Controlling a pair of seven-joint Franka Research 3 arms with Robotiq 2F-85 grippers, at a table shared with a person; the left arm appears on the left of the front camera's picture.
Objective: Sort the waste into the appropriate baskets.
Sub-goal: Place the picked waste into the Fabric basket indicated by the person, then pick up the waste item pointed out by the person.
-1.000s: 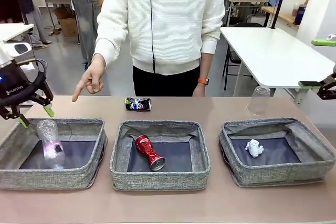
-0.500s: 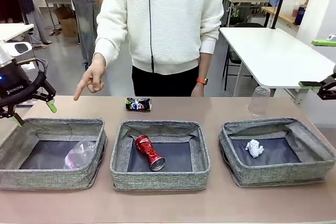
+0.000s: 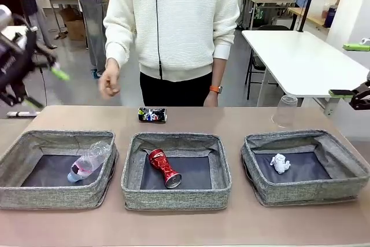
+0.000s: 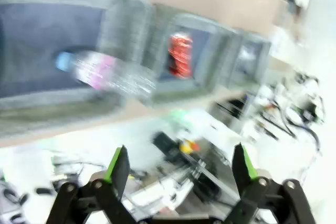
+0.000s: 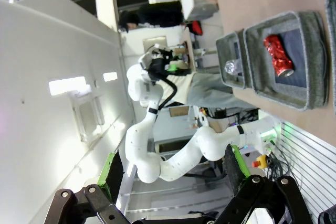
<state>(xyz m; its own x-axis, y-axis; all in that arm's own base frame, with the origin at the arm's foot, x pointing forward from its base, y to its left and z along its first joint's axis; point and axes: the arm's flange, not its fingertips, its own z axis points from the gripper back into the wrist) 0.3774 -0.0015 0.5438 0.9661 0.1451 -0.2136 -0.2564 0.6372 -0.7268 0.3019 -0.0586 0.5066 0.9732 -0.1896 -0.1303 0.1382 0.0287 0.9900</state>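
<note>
Hovering at the upper left of the front frame, the left gripper (image 4: 179, 162) is showing its jaws spread wide with nothing between them.

The bottle (image 3: 89, 160) is lying on its side in the left bin (image 3: 34, 198) at lower left. The red can (image 3: 164, 168) is lying in the middle bin (image 3: 173, 199) at lower centre, and the wad (image 3: 280, 163) is sitting in the right bin (image 3: 306, 194) at lower right. The dark can (image 3: 152, 114) is lying on the table just above the middle bin, and the cup (image 3: 285, 110) is standing on the table above the right bin. The right gripper (image 5: 174, 171), at the right edge, is also gaping wide and holding nothing. A person's hand (image 3: 108, 84) is hanging left of centre, above the table.
</note>
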